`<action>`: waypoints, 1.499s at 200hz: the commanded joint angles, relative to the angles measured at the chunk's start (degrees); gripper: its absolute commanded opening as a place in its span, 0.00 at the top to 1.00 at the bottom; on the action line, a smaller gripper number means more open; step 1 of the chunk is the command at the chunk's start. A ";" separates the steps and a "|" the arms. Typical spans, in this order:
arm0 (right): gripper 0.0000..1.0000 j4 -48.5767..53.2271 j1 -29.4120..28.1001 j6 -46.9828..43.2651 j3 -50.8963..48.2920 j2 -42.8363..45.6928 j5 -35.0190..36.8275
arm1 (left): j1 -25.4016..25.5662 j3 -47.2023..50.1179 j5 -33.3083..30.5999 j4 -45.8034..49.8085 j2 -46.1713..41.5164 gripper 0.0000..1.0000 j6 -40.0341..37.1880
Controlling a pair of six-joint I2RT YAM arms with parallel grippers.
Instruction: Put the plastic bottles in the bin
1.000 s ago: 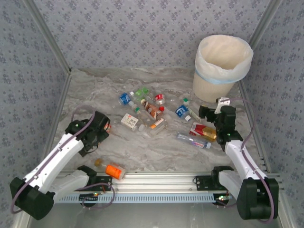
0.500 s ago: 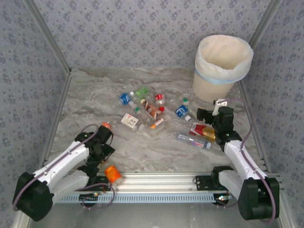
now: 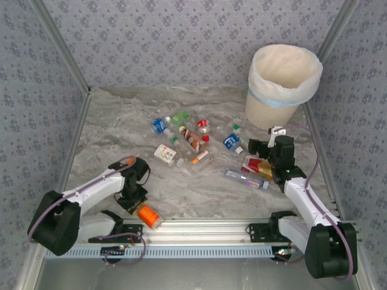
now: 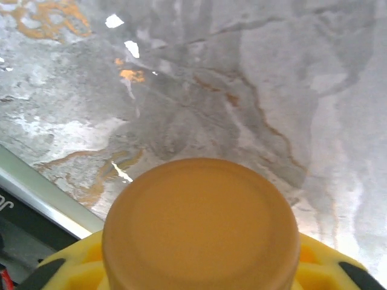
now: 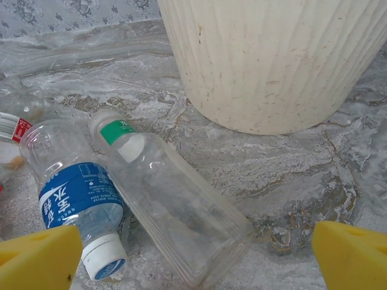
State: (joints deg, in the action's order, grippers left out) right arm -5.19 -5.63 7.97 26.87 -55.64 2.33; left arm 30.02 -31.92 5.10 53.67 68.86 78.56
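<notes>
Top external | grey marble table [image 3: 199, 190], patterned walls [image 3: 181, 36] | left gripper [image 3: 137, 206] clamps orange bottle [image 3: 148, 216] | right gripper [image 3: 255, 145] spread wide

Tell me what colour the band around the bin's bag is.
Pale blue, on the white bag lining the bin; clearest in the top external view.

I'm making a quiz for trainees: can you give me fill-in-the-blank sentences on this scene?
The left gripper is shut on the bottle with the ____ label.
The jaws of the right gripper stand ____.
The bin stands nearest the ____ gripper.
Missing: orange; open; right.
</notes>
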 commanded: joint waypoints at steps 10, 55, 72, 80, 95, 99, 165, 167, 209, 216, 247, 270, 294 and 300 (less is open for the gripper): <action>0.00 3.12 -0.86 0.93 1.97 1.33 0.60 | 0.37 -7.40 -3.77 -4.47 0.70 0.90 -6.44; 0.00 7.69 -3.98 6.65 4.95 2.24 -10.96 | 3.05 -17.19 -5.42 -11.18 -1.73 0.92 -20.97; 0.00 8.33 -7.84 9.07 6.76 1.65 -17.50 | 4.36 -22.81 -5.38 -14.38 0.91 0.93 -27.18; 0.00 9.16 -10.25 9.98 8.06 1.26 -18.39 | 4.82 -24.97 -4.71 -17.58 2.42 0.93 -29.71; 0.00 8.68 -14.70 13.06 9.70 0.33 -19.95 | 5.14 -27.55 -2.04 -24.14 4.99 0.94 -32.71; 0.00 8.15 -15.61 13.75 10.09 -0.03 -21.45 | 5.14 -27.95 -1.13 -26.18 5.76 0.94 -33.32; 0.00 4.88 -33.25 13.58 17.78 -5.66 -21.71 | 6.05 -41.39 13.70 -38.64 15.83 0.94 -41.86; 0.00 4.61 -33.51 13.66 17.91 -5.94 -21.28 | 6.22 -41.62 13.95 -38.80 15.84 0.94 -42.01; 0.00 3.38 -35.28 17.99 22.25 -13.64 -14.31 | 6.93 -43.14 17.55 -40.79 15.18 0.94 -43.19; 0.00 1.98 -35.45 18.50 22.34 -14.46 -14.40 | 6.96 -43.14 17.89 -40.66 15.00 0.94 -43.34; 0.00 0.12 -36.56 17.87 24.38 -17.97 -14.11 | 6.97 -42.86 19.96 -39.94 14.83 0.94 -43.67; 0.14 -0.73 -37.35 17.53 24.73 -19.40 -13.94 | 6.94 -42.60 20.79 -40.11 15.10 0.94 -43.44; 0.29 -1.43 -38.09 15.24 23.84 -18.83 -13.45 | 6.92 -42.52 21.79 -40.75 15.62 0.90 -42.85; 0.32 -1.08 -38.08 14.89 23.75 -18.58 -13.24 | 6.96 -42.46 21.87 -40.83 15.65 0.85 -42.60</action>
State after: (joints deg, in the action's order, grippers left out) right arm -5.02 -43.16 24.71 49.67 -74.72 -12.64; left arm 36.80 -73.43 24.27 14.70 85.41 36.40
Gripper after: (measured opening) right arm 0.718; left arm 0.395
